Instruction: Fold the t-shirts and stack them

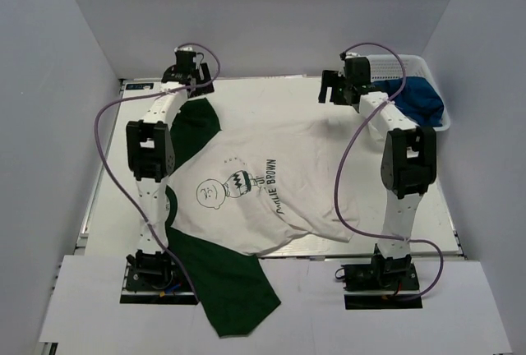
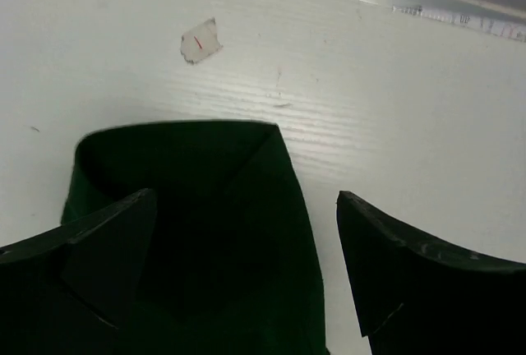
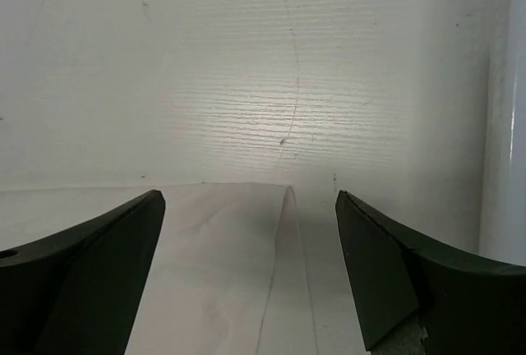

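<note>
From the top view, the white shirt [image 1: 263, 182] with the green sleeves lies spread flat on the table [image 1: 271, 92], print up. One sleeve points to the far left corner and the other hangs over the near edge between my bases. My left gripper [image 1: 187, 71] sits at the far sleeve, and my right gripper [image 1: 333, 89] is over the far right part of the shirt, beside the basket [image 1: 411, 63]. A blue shirt [image 1: 421, 102] is bundled in that basket. I see no folded stack anywhere.

On my left wrist camera, my fingers [image 2: 90, 248] stand wide apart and grip nothing. The cuff of the green sleeve [image 2: 205, 207] lies flat between them. A scrap of tape [image 2: 201, 41] is stuck to the table beyond it.

On my right wrist camera, my fingers [image 3: 90, 265] are likewise spread and empty, with a white edge of the shirt lying flat below them and bare table ahead.

I judge the task barely begun: this shirt is laid out but has no fold in it yet, and the blue one waits in the basket. All the folding and stacking remain.
</note>
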`<act>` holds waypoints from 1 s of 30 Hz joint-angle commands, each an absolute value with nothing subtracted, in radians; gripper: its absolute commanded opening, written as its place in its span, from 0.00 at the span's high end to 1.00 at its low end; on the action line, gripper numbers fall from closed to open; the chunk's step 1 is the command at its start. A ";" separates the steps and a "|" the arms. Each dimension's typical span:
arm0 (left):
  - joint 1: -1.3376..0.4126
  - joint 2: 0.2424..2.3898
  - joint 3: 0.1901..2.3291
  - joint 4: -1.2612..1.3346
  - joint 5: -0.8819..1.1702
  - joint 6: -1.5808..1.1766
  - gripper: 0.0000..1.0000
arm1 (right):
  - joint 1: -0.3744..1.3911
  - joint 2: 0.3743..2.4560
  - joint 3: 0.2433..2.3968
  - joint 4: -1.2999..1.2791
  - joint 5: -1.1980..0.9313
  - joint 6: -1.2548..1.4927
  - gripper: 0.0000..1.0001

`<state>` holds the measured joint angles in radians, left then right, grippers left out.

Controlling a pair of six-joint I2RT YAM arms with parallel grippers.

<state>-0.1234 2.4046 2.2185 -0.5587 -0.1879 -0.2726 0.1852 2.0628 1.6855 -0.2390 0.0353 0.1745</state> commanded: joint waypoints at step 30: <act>-0.124 1.732 1.015 -0.522 -0.201 -0.658 0.00 | 0.222 1.683 0.960 -0.339 -0.362 0.330 0.14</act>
